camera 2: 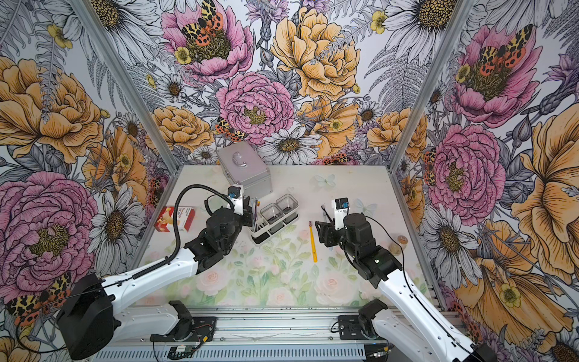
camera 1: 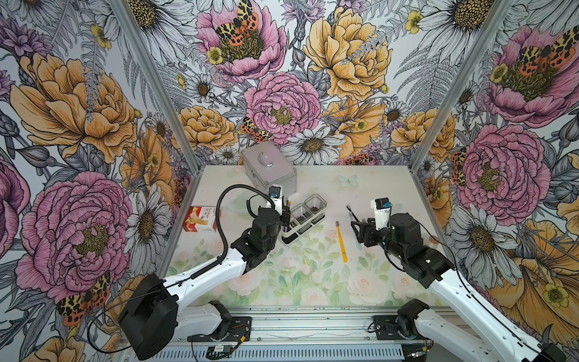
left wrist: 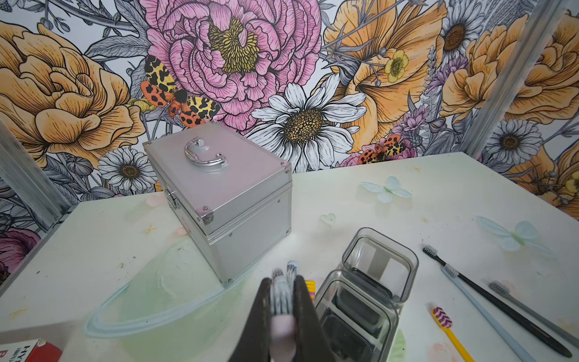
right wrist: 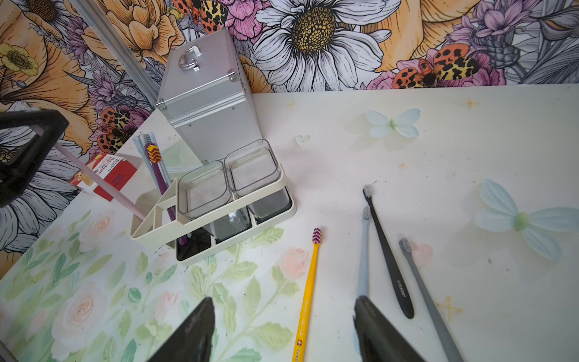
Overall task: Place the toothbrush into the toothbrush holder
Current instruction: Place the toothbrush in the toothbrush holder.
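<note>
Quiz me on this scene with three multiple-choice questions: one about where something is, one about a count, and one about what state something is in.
1. Where does the silver case stand?
A. At the front edge of the table
B. At the back of the table, behind the toothbrush holder
C. Inside the toothbrush holder

2. How many toothbrushes lie flat on the table?
A. Two
B. Four
C. Six

3. The left claw is:
A. Wide open and empty
B. Shut on the case's handle
C. Shut on a pink-handled toothbrush

Answers:
1 B: both top views show the case by the back wall, with the holder in front of it.
2 B: the right wrist view shows yellow, light blue, black and grey.
3 C: the left wrist view shows the jaws pressed on it.
</note>
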Controlling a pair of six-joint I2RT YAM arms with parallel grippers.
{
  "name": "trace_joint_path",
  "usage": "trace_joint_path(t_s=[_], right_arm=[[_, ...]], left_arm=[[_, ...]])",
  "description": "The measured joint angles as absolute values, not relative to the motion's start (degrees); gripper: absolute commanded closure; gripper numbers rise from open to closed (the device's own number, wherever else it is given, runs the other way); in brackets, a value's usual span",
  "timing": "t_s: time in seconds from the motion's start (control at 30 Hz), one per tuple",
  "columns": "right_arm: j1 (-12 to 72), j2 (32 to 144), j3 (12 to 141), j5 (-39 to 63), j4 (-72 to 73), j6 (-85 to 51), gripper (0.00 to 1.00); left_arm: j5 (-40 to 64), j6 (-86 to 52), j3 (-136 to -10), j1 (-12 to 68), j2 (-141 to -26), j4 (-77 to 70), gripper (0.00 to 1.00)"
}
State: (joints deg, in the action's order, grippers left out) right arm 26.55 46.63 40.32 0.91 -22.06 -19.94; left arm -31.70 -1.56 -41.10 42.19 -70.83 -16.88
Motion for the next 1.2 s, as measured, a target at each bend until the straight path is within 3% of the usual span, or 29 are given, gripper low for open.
trace_joint_path(t_s=[1.2], right_arm=[[26.2, 47.7, 40.3, 1.6, -22.1, -21.3, 0.29]], left_arm=[[-28.9, -3.7, -31.6, 39.5, -74.3, -28.8, 1.00]])
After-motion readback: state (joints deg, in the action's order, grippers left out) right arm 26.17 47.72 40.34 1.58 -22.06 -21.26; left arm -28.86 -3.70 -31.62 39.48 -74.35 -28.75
